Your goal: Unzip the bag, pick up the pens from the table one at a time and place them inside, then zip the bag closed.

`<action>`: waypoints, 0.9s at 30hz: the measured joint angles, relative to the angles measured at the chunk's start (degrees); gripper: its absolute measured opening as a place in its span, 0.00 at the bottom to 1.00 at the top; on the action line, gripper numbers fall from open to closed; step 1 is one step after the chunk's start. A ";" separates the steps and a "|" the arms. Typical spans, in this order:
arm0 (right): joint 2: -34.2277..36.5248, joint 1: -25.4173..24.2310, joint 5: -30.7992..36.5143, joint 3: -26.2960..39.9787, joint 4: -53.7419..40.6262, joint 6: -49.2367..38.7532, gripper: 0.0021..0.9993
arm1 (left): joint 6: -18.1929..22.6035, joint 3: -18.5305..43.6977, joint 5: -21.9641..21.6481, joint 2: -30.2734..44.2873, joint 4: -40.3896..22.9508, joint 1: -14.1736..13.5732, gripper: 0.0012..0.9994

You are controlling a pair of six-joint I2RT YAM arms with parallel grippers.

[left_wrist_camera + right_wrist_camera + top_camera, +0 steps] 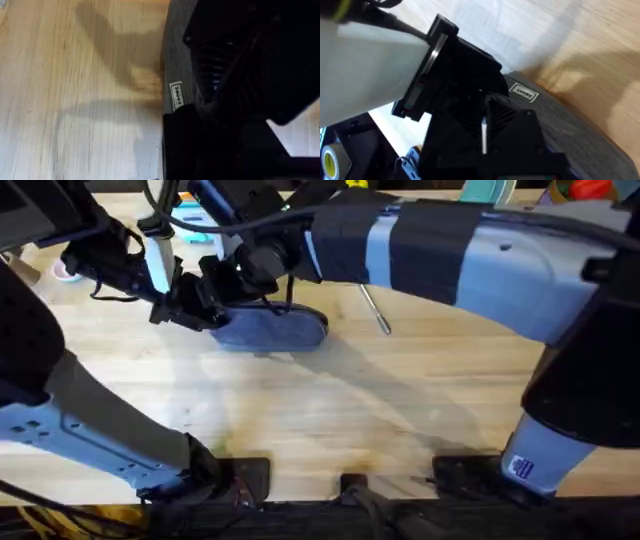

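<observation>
Meanwhile both grippers, left and right, crowd the bag; both are shut; colliding arms could drag it.

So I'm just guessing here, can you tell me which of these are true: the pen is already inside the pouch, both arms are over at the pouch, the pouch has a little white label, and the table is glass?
1. The pen is already inside the bag. False: it lies on the table, beside the bag.
2. Both arms are over at the bag. True: the left gripper and right gripper meet at one end of it.
3. The bag has a small white label. True.
4. The table is glass. False: it is pale wooden planks.
</observation>
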 joint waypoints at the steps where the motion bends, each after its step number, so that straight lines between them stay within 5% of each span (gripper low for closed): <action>1: 0.00 -0.16 -0.33 0.36 -0.66 -0.43 0.08 | 0.00 0.00 0.04 0.00 0.01 0.00 0.04; 6: -1.41 -1.55 -1.95 2.09 -3.83 -3.69 0.33 | 0.00 0.00 0.17 0.00 -0.20 -0.03 0.04; 8: -7.91 -6.15 -2.53 2.83 -12.99 -10.39 0.67 | 0.00 0.00 0.15 0.00 -0.22 -0.09 0.04; 11: -11.58 -9.62 -2.53 2.96 -18.01 -14.43 0.97 | 0.00 0.00 0.15 0.00 -0.22 -0.09 0.04; 24: -20.35 -19.31 -1.91 3.15 -29.22 -28.38 1.00 | -0.15 0.00 0.17 0.00 -0.22 -0.09 0.04; 25: -21.33 -19.57 -0.91 3.15 -29.20 -30.47 1.00 | -0.11 0.00 0.17 -0.02 -0.24 -0.09 0.09; 26: -21.62 -19.61 -0.50 3.18 -29.01 -32.11 1.00 | -0.15 0.00 0.70 0.00 -0.63 -0.32 0.54; 27: -21.59 -19.61 -0.40 3.18 -28.93 -32.38 1.00 | -0.15 0.00 0.79 0.00 -0.66 -0.42 0.67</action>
